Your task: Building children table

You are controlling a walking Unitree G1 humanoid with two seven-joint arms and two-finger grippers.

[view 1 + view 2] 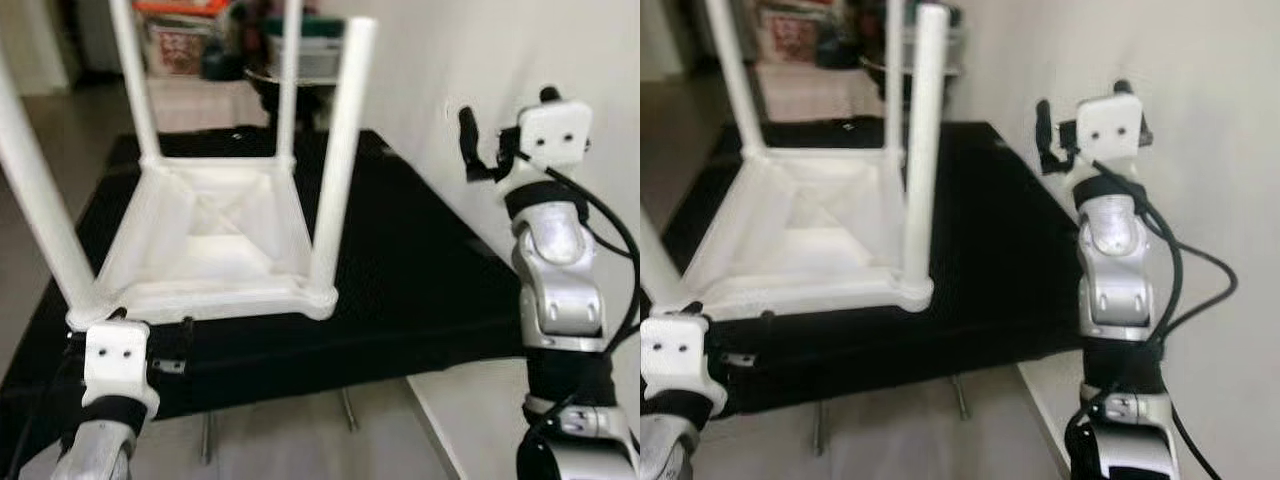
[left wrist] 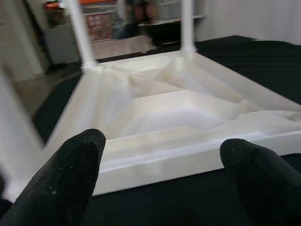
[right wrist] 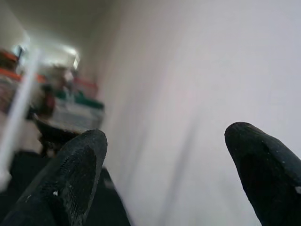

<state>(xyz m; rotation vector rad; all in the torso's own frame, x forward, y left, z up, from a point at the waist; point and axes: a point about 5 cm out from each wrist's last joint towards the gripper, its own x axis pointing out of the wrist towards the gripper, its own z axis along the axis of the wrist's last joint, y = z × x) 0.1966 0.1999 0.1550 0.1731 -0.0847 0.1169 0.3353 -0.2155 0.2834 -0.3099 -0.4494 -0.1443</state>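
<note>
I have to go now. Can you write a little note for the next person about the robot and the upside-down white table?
Left gripper: open, low at the near edge of the white table, not touching it.
Right gripper: open, raised beside the wall, holding nothing.
The table lies upside down on the black surface, four legs pointing up.
Done: all four legs look fitted.
Left: probably checking the legs and turning the table upright.
</note>
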